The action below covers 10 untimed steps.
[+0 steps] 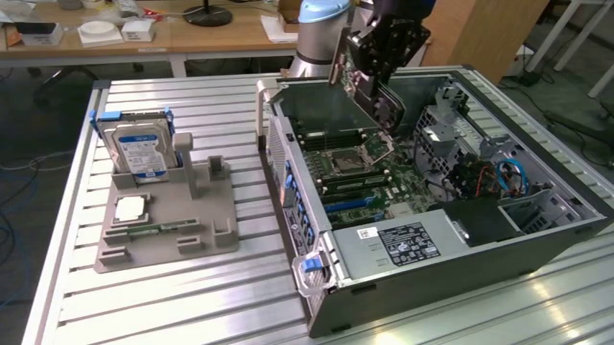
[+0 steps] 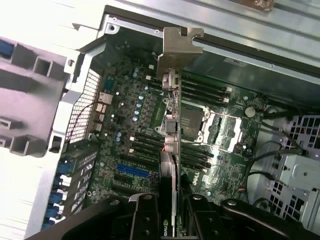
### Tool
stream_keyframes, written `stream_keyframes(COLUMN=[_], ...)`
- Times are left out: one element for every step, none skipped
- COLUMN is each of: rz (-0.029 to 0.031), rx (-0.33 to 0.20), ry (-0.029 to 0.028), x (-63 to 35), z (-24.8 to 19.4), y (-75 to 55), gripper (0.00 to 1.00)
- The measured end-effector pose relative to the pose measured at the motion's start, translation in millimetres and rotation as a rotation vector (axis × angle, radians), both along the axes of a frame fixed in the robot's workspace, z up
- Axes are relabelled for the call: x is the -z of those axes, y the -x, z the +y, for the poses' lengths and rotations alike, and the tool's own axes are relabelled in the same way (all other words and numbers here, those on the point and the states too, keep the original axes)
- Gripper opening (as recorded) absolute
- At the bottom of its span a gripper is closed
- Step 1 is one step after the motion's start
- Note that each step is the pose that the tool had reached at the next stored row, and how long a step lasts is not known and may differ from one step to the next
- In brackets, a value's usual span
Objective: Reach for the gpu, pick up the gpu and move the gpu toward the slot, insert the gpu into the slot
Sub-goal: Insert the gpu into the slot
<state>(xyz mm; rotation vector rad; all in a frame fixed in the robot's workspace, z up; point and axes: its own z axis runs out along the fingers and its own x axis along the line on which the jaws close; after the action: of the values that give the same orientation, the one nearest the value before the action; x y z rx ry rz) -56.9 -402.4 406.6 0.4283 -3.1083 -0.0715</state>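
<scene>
My gripper is shut on the gpu and holds it in the air above the open computer case, tilted, over the far end of the green motherboard. In the wrist view the gpu is seen edge-on, running from between the black fingers out to its pale metal bracket. The gripper clamps the card's middle. The blue slot lies on the motherboard off to one side of the card's edge, apart from it. The slot sits near the power supply.
The silver processor socket and black memory slots lie under the card. A power supply, a drive cage and blue cables crowd the case. On the exterior view's left, a grey fixture holds a hard drive.
</scene>
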Motion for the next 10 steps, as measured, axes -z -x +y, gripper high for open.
stream_keyframes(rz=[0.0000,0.0000,-0.0001,0.0000,-0.0001,-0.0001,-0.0001,0.0000,0.0000,0.0000], rx=[-0.016,-0.032,-0.048,-0.065,-0.081,-0.096,-0.113,-0.127,-0.139,-0.152], ry=[0.0000,-0.0001,-0.0001,0.0000,-0.0001,-0.0001,-0.0001,-0.0001,0.0000,0.0000], x=[0.1,0.2,0.3,0.4,0.5,0.5,0.6,0.6,0.6,0.7], z=[0.0,0.0,0.0,0.0,0.0,0.0,0.0,0.0,-0.1,-0.1], y=[0.0,0.0,0.0,0.0,0.0,0.0,0.0,0.0,0.0,0.0], gripper=[0.27,0.27,0.27,0.27,0.27,0.27,0.27,0.27,0.27,0.27])
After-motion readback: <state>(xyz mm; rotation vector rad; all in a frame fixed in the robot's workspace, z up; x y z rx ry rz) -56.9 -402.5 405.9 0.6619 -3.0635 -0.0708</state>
